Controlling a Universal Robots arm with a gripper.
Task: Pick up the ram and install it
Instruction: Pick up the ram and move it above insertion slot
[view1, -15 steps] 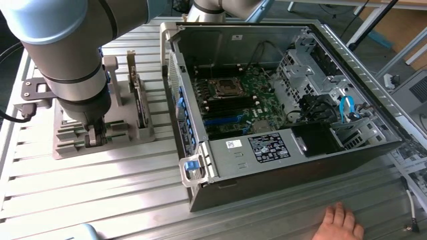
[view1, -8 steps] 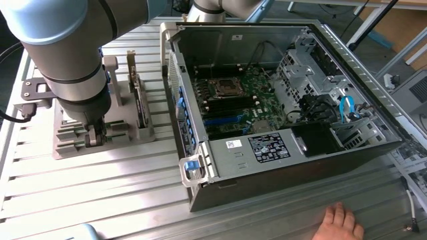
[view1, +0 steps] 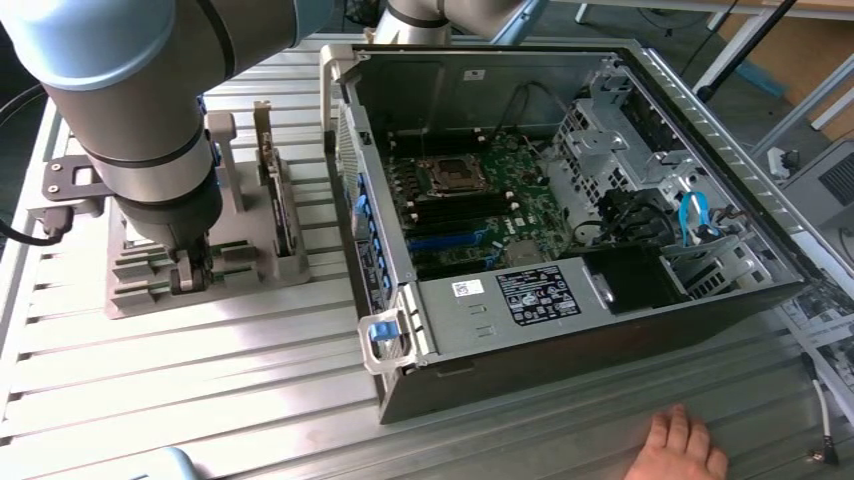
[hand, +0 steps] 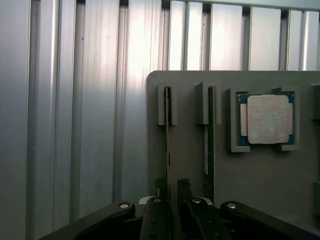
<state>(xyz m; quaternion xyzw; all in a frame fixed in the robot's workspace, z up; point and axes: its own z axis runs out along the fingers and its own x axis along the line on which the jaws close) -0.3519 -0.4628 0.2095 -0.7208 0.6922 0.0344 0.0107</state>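
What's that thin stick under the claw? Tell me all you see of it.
The ram is a long, very thin dark board seen edge-on. It stands on its long edge in the grey holder, one end tucked into a raised guide. The open claw straddles its other end, a gap showing on one side. A twin stick stands beside it, apart.

No text can be read. The computer case (view1: 561, 335) bears a black label (view1: 534, 296) and a white sticker (view1: 465, 288) beside it, their print too small to make out.
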